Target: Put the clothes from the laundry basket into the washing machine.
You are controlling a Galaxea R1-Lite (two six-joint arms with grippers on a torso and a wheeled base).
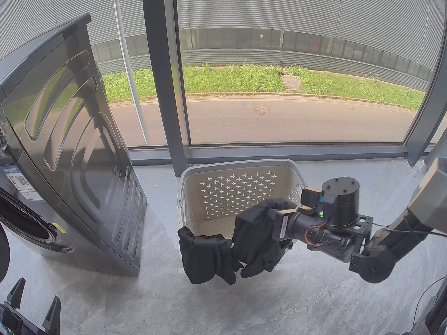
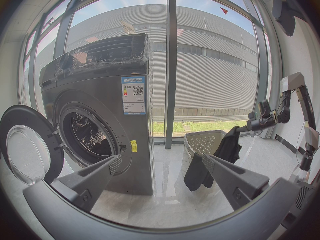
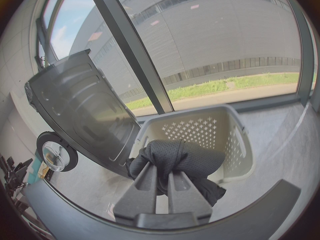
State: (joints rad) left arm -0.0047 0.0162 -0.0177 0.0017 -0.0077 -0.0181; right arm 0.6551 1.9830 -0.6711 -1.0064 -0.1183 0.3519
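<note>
A black garment (image 1: 253,240) hangs from my right gripper (image 1: 274,226), which is shut on it above the front rim of the white laundry basket (image 1: 242,184). One end of the cloth droops over the basket's front edge towards the floor. In the right wrist view the gripper (image 3: 163,171) pinches the bunched black garment (image 3: 181,155) in front of the basket (image 3: 235,130). The grey washing machine (image 1: 70,136) stands to the left, its round door (image 2: 26,147) swung open and the drum (image 2: 88,134) exposed. My left gripper (image 2: 161,162) is open and low, facing the machine.
Tall windows with a dark pillar (image 1: 163,70) run behind the basket. The marble floor (image 1: 279,298) between the basket and me is bare. The machine's side panel (image 3: 86,104) stands close to the basket's left wall.
</note>
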